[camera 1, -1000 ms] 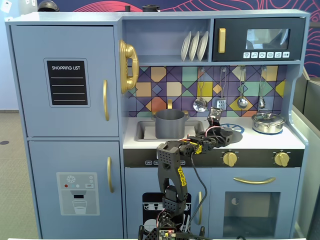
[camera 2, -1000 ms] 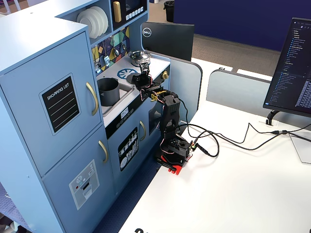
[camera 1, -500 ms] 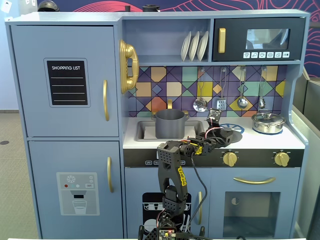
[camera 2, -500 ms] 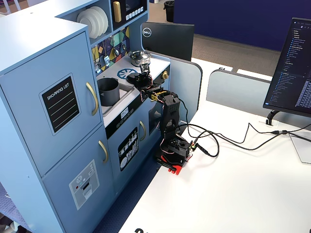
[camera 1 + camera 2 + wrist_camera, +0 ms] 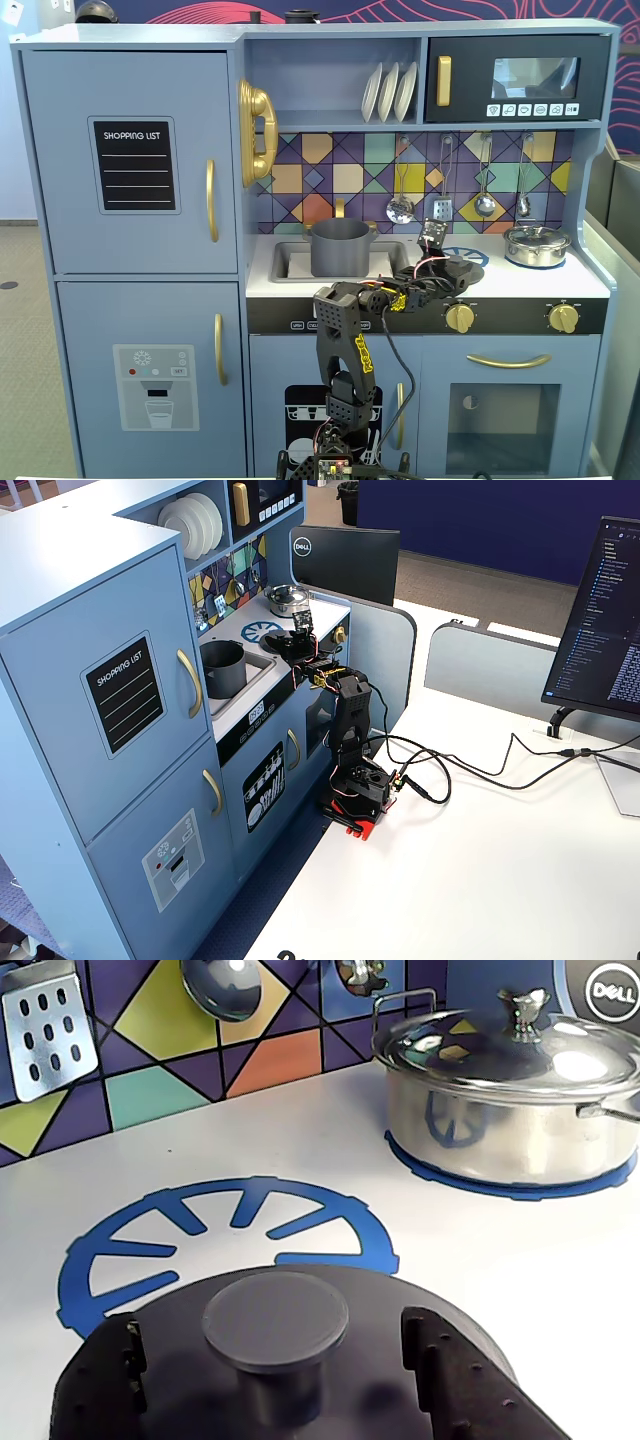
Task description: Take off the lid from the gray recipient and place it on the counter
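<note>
**Lid between the jaws, low over the burner print**

Going left to right in a fixed view: the gray recipient (image 5: 340, 248) stands in the sunken sink with its mouth open and no cover on it. To its right the arm reaches over the front edge of the white worktop (image 5: 500, 281), and the gripper (image 5: 447, 268) sits near the blue burner print (image 5: 470, 256). Farther right stands the shiny steel pot (image 5: 536, 245) with its own cover on.

In the wrist view the lid (image 5: 290, 1360) fills the lower middle of the picture, lying flat, its round central knob (image 5: 276, 1322) facing the camera. One black finger (image 5: 105, 1380) shows at the left of the knob and the other at the right, both well out from the knob and seemingly resting on the disc. The jaws stand apart to either side of the knob, with a gap on each side. Whether they bear on the lid is not shown.

The relation that matters is height: the disc lies directly under the jaws, level, with no long axis, its far edge overlapping the near rim of the burner print (image 5: 225, 1240). I judge it to be at or just above the worktop, so the step in hand is the setting-down or letting-go.

Hard to tell: the disc's near edge is cut off by the frame, and no view shows a gap or contact beneath it. In the other fixed view the gripper (image 5: 297, 640) is too small to read.
</note>
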### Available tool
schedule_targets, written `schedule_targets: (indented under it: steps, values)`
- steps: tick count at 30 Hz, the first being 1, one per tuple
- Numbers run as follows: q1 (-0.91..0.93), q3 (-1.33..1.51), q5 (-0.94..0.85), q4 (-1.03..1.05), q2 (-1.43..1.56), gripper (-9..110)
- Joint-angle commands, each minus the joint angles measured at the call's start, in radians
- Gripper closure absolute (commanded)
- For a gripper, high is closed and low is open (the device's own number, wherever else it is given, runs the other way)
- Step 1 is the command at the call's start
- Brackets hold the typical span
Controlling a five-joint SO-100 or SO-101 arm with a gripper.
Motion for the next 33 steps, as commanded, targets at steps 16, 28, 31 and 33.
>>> schedule_targets:
  steps: [16, 28, 31, 33]
  values:
    - [-0.147, 0.029, 0.127, 0.917, 0.914, 86]
    - [-0.552, 0.245, 0.044, 1.621, 1.190, 101]
    - [-0.630, 0.407, 0.067, 1.605, 1.243, 101]
    - [-0.666, 0.523, 0.071, 1.575, 1.279, 101]
